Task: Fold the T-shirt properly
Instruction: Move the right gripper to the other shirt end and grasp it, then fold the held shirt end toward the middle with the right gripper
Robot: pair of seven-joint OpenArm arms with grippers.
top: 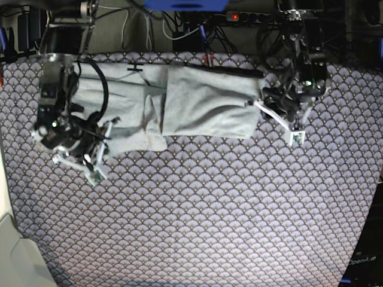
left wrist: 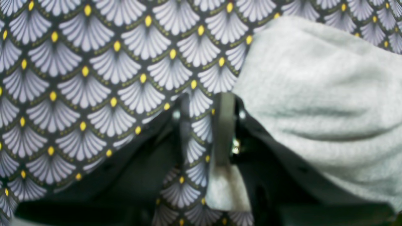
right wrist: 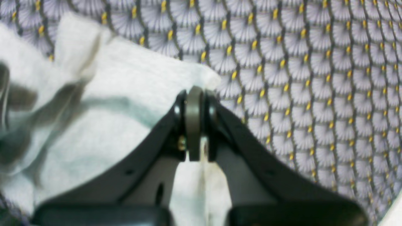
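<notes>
Now I am pinching the T-shirt (top: 206, 101), lying at the tabletop's (top: 209, 209) far edge, with only the right end effector (right wrist: 194, 122) clamped on one end, moving that end while the left end effector stays still.

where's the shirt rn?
Base view: the shirt lies partly folded along the tablecloth's far edge, spanning between the two grippers.
</notes>
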